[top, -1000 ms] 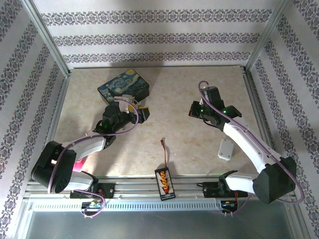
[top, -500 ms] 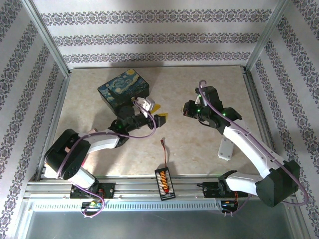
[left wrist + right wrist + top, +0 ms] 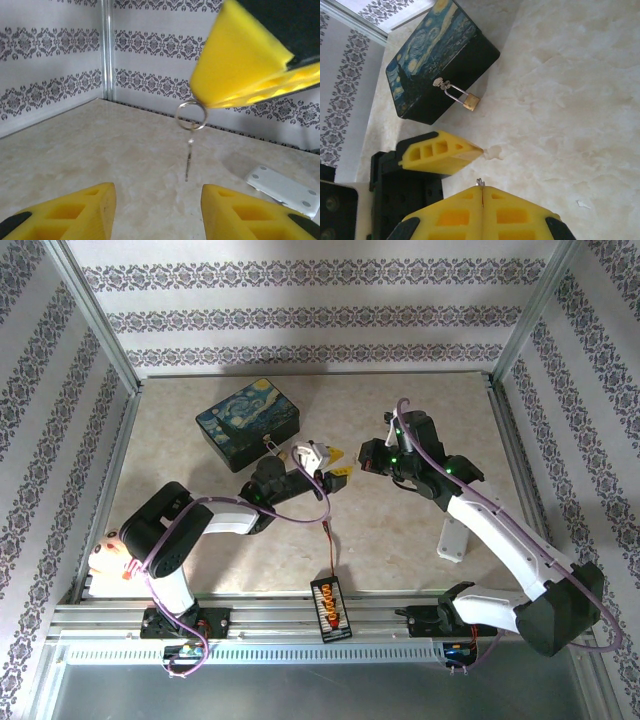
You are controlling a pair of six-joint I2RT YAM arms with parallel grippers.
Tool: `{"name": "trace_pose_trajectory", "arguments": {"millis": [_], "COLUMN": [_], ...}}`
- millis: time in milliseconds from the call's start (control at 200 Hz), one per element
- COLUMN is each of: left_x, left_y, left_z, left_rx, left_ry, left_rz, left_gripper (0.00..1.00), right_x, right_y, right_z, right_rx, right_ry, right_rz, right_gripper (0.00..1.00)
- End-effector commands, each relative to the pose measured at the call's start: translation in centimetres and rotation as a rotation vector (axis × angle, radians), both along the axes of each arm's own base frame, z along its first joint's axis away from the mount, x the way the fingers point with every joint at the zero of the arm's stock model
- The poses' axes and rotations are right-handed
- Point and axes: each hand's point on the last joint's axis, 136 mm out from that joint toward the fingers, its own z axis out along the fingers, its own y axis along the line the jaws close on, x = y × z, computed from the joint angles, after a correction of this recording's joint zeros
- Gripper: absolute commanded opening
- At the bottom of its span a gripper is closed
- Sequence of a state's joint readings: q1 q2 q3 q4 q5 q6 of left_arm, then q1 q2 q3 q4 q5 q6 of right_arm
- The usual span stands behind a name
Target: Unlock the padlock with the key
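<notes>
1. Hanging from the right pincer, the key shows as a small silver ring with a thin metal blade below it. The pincer's yellow fingers are pressed flat together on the ring, which peeps out at their tips in the right wrist view
2. The left pincer faces it with its two yellow fingers standing apart and nothing between them. In the left wrist view the blade dangles above that gap, clear of both fingers
3. Seen from above, the two pincers meet over the middle of the tabletop, tips just beside each other, each arm reaching in from its own side
4. The padlock, brass with a thin silver shackle, hangs from the latch on the dark front wall of the painted box. The box sits on the left rear part of the tabletop, near the left pincer, and the padlock is apart from the key
5. A white plate lies flat on the tabletop beside the right arm. A thin wire lead with a red tip runs from a small board at the near edge towards the middle
</notes>
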State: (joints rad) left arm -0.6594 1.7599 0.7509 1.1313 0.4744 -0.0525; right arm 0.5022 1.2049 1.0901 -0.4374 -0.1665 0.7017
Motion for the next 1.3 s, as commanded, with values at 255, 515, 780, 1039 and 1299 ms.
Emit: {"name": "trace_pose_trajectory", "arguments": {"millis": [255,515,780,1039,1299], "left_x": [0.0,1.0,1.4,1.5,1.2], "left_y": [-1.5,0.6,4.5,5.7,5.7], "left_z": [1.9,0.8,-1.0,-1.7,-2.1], "left_rx": [-0.023,0.001,0.002,0.067,0.035], "left_ry": [-0.112,-0.09,0.024,0.047,0.068], "left_rz": [-0.012,0.114,0.282,0.335,0.322], "left_gripper": [0.48,0.47,0.82,0.99,0.99], "right_x": [-0.1,0.0,-1.8,-1.9,-3.0], "right_y": [1.9,-0.6,-6.9,-9.0,-11.1], "right_z": [3.1,0.9,-7.9,-14.0,-18.0], "right_rx": [0.062,-0.062,-0.466,-0.436,-0.282], "right_ry": [-0.065,-0.042,0.227,0.379,0.469], "right_rz": [0.045,-0.056,-0.212,-0.256,-0.284], "right_gripper": [0.0,0.0,0.0,0.16,0.3]}}
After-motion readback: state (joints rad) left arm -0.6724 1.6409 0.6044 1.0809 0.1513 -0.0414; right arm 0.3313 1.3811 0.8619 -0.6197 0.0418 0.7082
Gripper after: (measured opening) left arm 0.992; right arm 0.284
